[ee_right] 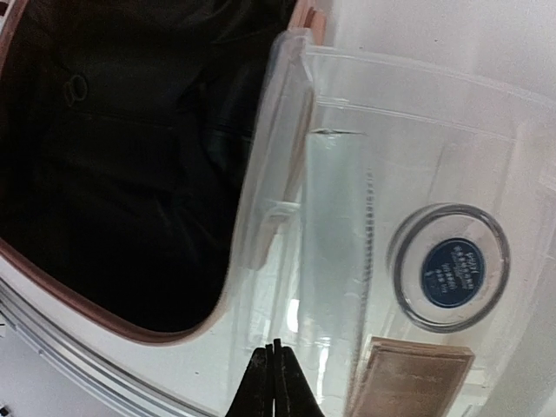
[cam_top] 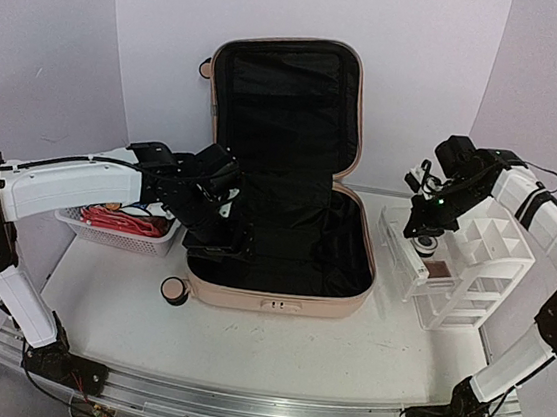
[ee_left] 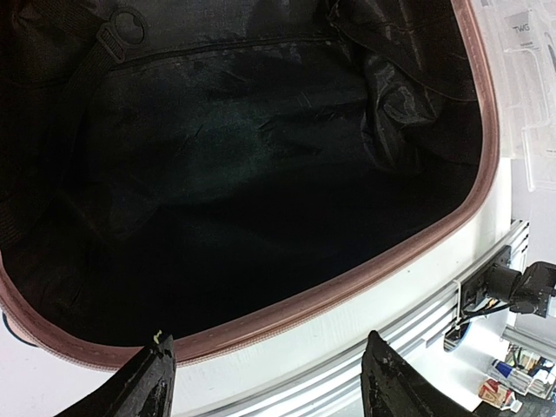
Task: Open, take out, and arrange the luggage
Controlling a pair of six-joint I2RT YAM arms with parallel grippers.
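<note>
While the left hand (cam_top: 220,210) hangs over the left end of the luggage (cam_top: 278,297), its fingers stand wide apart and hold nothing. Directly below and ahead of it lies the open lower shell, whose long side runs left to right along the counter (cam_top: 242,350). The lid (cam_top: 285,104) stands upright at the far side of the luggage. Inside, only black lining (ee_left: 261,174) shows; nothing loose can be made out. This arm is plainly the nearer one, so any reach into the shell looks like its job.

The right hand (cam_top: 425,225) is just right of the luggage, its fingers pressed together with nothing between them. It hovers above a clear drawer organizer (cam_top: 489,263), which holds a round jar (ee_right: 449,267) and a flat brown piece (ee_right: 408,382). Left of the luggage sits a white mesh basket (cam_top: 119,239) with red items.
</note>
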